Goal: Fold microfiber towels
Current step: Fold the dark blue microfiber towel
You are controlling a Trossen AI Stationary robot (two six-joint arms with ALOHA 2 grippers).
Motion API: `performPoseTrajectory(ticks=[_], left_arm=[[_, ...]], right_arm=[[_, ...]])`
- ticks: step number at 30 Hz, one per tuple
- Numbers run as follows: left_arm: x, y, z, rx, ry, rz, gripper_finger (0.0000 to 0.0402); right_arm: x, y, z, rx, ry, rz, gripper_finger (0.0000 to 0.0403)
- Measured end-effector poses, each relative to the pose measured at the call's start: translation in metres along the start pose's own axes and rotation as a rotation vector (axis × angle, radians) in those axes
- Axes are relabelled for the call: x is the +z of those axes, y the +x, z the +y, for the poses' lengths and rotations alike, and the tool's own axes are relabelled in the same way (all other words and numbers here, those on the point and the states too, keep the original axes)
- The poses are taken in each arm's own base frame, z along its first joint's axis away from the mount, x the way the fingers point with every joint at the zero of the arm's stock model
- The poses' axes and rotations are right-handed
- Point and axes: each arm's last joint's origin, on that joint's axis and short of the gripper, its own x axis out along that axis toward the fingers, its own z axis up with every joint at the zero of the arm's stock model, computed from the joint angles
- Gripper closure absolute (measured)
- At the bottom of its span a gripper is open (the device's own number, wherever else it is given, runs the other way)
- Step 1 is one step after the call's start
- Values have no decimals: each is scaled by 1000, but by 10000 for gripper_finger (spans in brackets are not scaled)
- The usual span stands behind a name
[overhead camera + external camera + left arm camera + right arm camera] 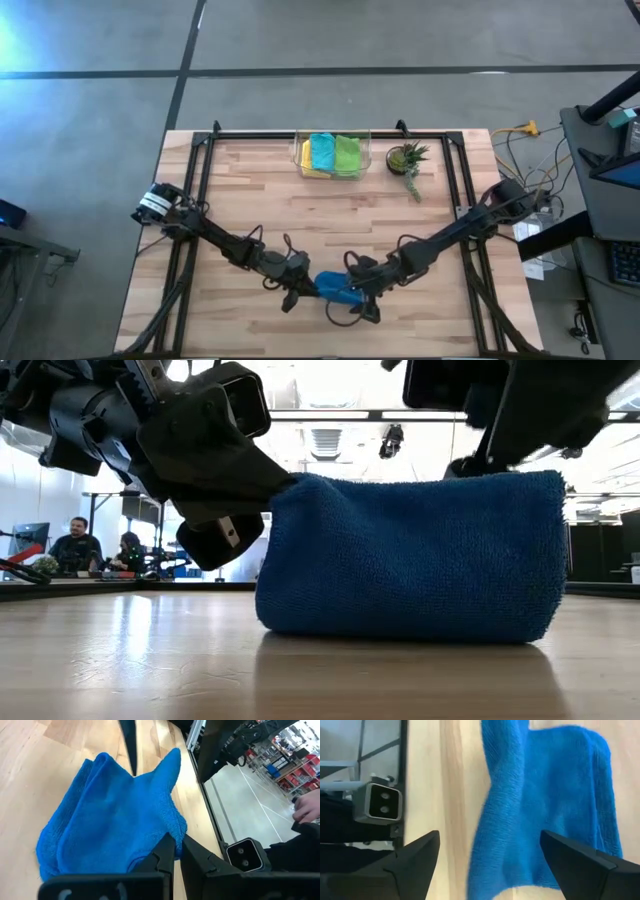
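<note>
Left gripper (172, 855) pinching soft blue microfiber towel (335, 288) at nine o'clock edge; right gripper (490, 855) straddling three o'clock edge, jaws wide.

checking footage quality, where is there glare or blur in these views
Low view: bright ceiling lights wash out the room behind the blue towel, and the wooden table shows a pale sheen. Right wrist view: the towel's hanging edge looks smeared, but the right tool fingers are sharp. High view: evenly lit, with a bright patch on the floor at top left.
</note>
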Motion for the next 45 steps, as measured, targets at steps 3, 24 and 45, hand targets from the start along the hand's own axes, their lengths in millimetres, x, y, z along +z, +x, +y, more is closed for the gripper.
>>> performPoseTrajectory(ticks=[3,24,45], left_arm=[[0,0,0,1,0,0,401],[1,0,2,64,0,-49,401],[-4,-2,14,226,5,-24,401]], right_arm=[[-3,8,-3,-10,1,18,66],[-11,34,-14,46,44,112,122],[-6,30,-15,46,100,104,159]])
